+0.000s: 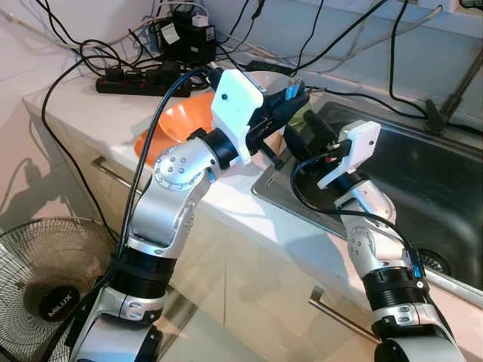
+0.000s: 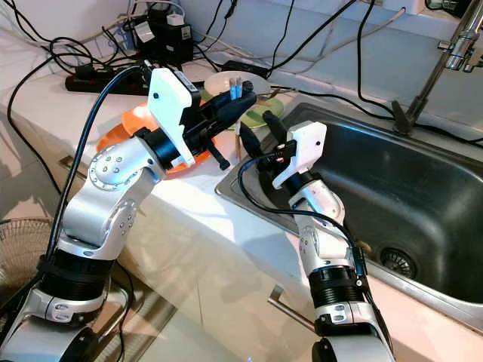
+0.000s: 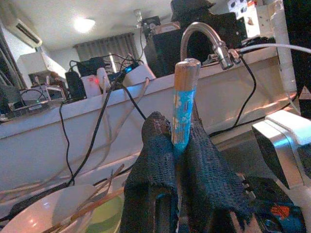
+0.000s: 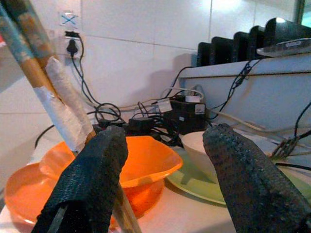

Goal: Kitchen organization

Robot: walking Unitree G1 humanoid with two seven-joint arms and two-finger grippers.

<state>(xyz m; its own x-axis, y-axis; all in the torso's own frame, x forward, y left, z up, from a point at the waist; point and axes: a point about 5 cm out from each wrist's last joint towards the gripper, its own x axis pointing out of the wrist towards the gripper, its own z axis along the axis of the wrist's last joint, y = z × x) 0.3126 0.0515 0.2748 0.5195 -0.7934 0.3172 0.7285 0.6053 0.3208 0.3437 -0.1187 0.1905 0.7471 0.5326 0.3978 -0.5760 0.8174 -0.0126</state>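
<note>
My left gripper [image 2: 240,102] is shut on a pair of wooden chopsticks [image 3: 184,99] with blue patterned ends, held above the counter by the sink's left rim. The chopsticks' taped lower part [image 4: 54,103] hangs beside my right gripper [image 2: 260,133]. That gripper stands open just right of them, with its fingers [image 4: 92,180] apart and nothing between them. An orange bowl [image 2: 121,127] sits on the counter behind the left arm. Past it are a white bowl [image 4: 200,144] and a green plate [image 4: 190,185].
The steel sink [image 2: 423,188] lies to the right, with its faucet [image 2: 445,53] at the back. A power strip [image 1: 136,81] and tangled cables line the back of the counter. A floor fan [image 1: 45,279] stands at lower left. Drawer handles [image 1: 339,313] project from the cabinet front.
</note>
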